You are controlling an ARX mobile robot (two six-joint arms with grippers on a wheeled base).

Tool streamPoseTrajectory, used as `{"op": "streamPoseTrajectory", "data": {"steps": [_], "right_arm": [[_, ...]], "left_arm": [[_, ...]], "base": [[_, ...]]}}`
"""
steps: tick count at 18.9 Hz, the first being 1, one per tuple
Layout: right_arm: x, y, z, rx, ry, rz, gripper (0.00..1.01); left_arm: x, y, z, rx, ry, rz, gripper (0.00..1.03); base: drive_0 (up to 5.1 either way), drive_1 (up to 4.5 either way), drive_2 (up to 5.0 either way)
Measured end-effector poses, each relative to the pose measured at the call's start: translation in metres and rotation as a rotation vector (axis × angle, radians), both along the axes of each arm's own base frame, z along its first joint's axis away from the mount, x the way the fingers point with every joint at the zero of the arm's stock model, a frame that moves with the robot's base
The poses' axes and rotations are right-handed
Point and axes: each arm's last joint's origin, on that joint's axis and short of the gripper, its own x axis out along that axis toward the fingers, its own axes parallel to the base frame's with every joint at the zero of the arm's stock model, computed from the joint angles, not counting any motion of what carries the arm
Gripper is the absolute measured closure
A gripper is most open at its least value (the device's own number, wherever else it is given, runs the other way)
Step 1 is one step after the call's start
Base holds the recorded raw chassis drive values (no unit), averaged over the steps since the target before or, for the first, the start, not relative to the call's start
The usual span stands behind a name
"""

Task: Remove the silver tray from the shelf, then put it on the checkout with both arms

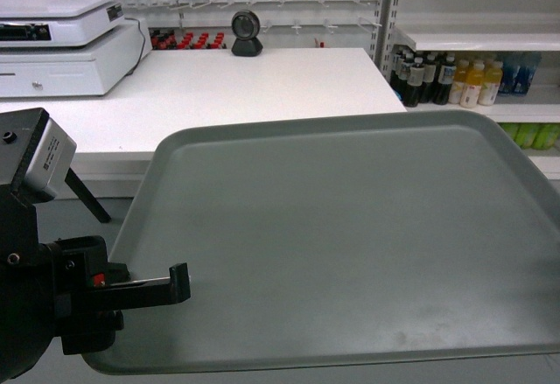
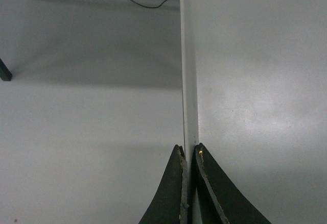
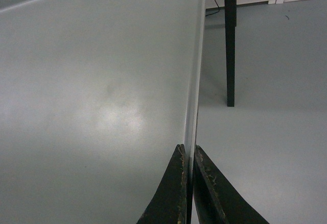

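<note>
Item: silver tray (image 1: 350, 235), lg flat rect., dark grey-green, low rim, nothing on it; being held clear of any surface, filling the near centre and right of the head view, its far edge overlapping the near edge of the checkout (image 1: 227, 95) from the camera's angle. Support: 2 arms, 1 per side, so the wide flat load is staying level rather than tipping. Left gripper (image 2: 189, 155) is pinching the tray's left rim, jaws closed w/ the rim edge running up between them; floor is showing to the left, tray surface to the right. In the head view that arm is sitting at near left, 1 finger (image 1: 166, 286) lying over the rim. Right gripper (image 3: 188, 152) is clamping the right rim the same way, jaws closed on the thin edge; the arm itself is falling outside the head view. Checkout: broad white counter, far centre, w/ a black round scanner (image 1: 247, 34) at its far edge and a white register (image 1: 61, 47) at far left. Shelf (image 1: 481, 38) w/ drink bottles (image 1: 437, 78) standing far right, tray no longer on it. Status, as judged: lift-off done, carry stage; placement on counter not yet made. Rim grips are narrow, so an uneven move by either arm could likely twist the tray.
</note>
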Motion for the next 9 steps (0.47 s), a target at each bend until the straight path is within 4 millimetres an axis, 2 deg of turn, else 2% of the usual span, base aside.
{"op": "streamPoseTrajectory", "data": {"steps": [9], "right_arm": [[-0.0001,0.0002,-0.0001,0.0,0.002,0.001,0.98]], "left_arm": [[0.0001,0.0005,0.0,0.001,0.0,0.003,1.0]], "base": [[-5.1,2.4,2.4]]}}
